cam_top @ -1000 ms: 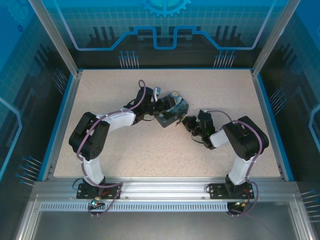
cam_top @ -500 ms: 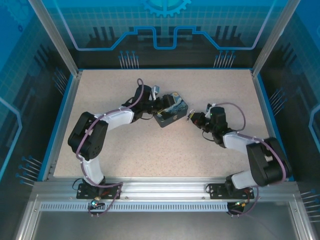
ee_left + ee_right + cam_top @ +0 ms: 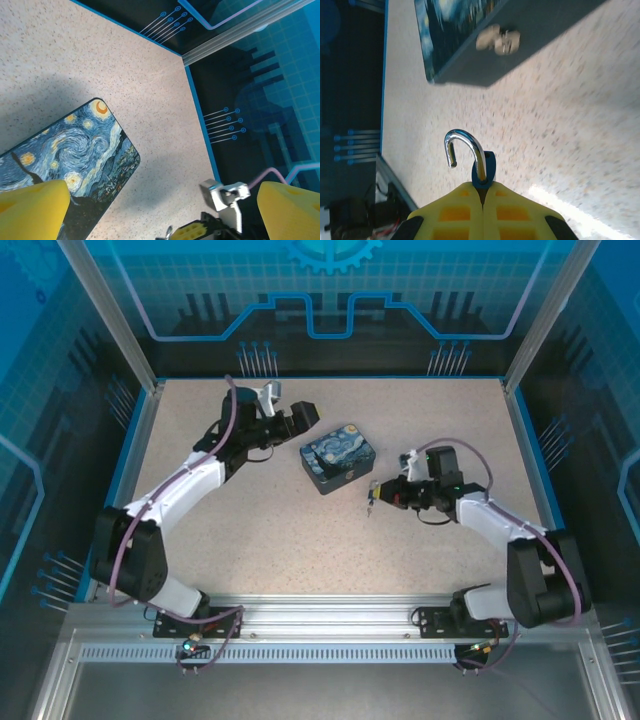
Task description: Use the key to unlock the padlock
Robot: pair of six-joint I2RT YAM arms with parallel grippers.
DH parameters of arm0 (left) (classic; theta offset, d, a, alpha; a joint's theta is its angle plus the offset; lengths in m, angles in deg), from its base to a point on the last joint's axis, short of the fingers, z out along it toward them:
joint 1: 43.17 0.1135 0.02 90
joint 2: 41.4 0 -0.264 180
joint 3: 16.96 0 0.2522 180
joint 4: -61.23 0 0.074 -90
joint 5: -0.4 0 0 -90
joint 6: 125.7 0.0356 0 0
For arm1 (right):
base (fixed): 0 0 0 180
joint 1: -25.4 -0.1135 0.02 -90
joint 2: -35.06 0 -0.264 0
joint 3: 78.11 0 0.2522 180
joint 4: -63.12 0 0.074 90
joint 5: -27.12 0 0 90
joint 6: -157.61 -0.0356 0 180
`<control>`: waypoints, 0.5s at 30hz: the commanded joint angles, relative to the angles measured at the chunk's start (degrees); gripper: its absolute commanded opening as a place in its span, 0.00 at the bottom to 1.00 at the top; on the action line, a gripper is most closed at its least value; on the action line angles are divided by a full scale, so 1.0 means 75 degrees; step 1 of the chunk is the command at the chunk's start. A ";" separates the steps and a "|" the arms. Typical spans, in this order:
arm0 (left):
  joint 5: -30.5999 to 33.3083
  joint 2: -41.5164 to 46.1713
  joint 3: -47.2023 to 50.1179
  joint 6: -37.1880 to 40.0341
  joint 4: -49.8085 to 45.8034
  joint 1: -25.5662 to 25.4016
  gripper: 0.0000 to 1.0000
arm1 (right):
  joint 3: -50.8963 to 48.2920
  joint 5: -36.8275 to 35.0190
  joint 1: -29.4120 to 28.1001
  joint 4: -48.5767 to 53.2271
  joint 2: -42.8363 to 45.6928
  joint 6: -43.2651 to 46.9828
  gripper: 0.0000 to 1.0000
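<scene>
Two grippers flank the starry-night box (image 3: 338,457). The left gripper (image 3: 303,417) hovers near the box's far-left corner, apart from it, with its yellow fingers (image 3: 35,202) spread wide. The right gripper (image 3: 482,197) sits near the box's right side, clenched on the padlock (image 3: 484,167), whose blue body is pinched between the pads while its silvery shackle (image 3: 465,147) juts toward the box with one end free.

Starry-night box (image 3: 340,462) standing mid-table in the way, bare tabletop (image 3: 260,540) wide open before it and to both sides, left gripper (image 3: 303,417) spread just beyond its far left corner, right gripper (image 3: 383,494) clamping padlock (image 3: 483,170) near its front right, slim gap between
</scene>
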 commanded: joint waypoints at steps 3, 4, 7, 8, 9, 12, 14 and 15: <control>0.0144 0.0309 0.0453 0.0392 -0.0668 0.0117 0.98 | 0.0129 0.0526 -0.0578 0.0016 -0.1174 0.0125 0.03; 0.0155 0.0338 0.0499 0.0388 -0.0675 0.0130 0.99 | 0.0182 0.0493 -0.0630 0.0046 -0.1374 0.0129 0.04; 0.0202 0.0405 0.0591 0.0365 -0.0697 0.0130 0.99 | 0.0236 0.0334 -0.0639 0.0012 -0.1659 0.0127 0.03; 0.0220 0.0409 0.0614 0.0362 -0.0694 0.0130 0.99 | 0.0256 0.0239 -0.0638 0.0051 -0.1695 0.0156 0.04; 0.0237 0.0405 0.0637 0.0346 -0.0686 0.0130 0.99 | 0.0299 0.0107 -0.0635 0.0140 -0.1749 0.0207 0.04; 0.0284 0.0389 0.0686 0.0373 -0.0644 0.0139 0.99 | 0.0409 -0.0140 -0.0600 0.0291 -0.2014 0.0222 0.04; 0.0301 0.0369 0.0685 0.0401 -0.0672 0.0141 0.99 | 0.0441 -0.0329 -0.0585 0.0364 -0.2150 0.0182 0.05; 0.0319 0.0373 0.0688 0.0421 -0.0685 0.0142 0.99 | 0.0448 -0.0417 -0.0557 0.0398 -0.2194 0.0186 0.06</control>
